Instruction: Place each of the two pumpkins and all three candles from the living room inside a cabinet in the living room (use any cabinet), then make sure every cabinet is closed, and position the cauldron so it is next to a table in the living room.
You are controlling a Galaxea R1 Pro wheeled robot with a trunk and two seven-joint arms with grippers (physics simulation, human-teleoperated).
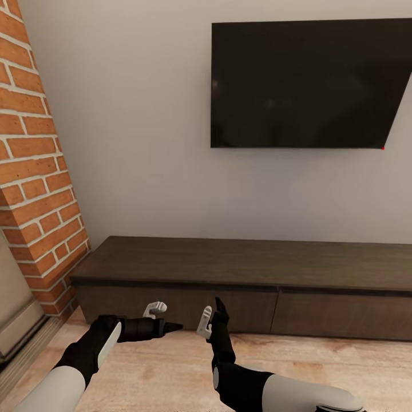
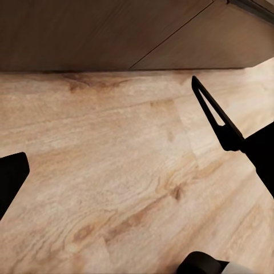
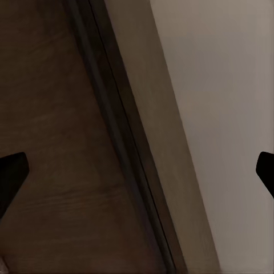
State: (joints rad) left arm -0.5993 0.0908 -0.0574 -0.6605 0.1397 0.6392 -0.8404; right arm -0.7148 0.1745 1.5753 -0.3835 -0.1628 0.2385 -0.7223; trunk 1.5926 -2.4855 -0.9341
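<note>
Where cabinet (image 1: 246, 286) meets plank floor (image 1: 171, 366), drawers shut

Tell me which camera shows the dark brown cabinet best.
The head view: the cabinet shows with its top and closed drawer fronts below the TV. The left wrist view catches its lower fronts; the right wrist view, part of front and top.

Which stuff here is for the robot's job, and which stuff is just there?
For the job:
- cabinet, drawers shut
- left gripper, open and empty
- right gripper, open and empty

Just there:
- TV on the wall
- brick chimney
- wood floor
</note>
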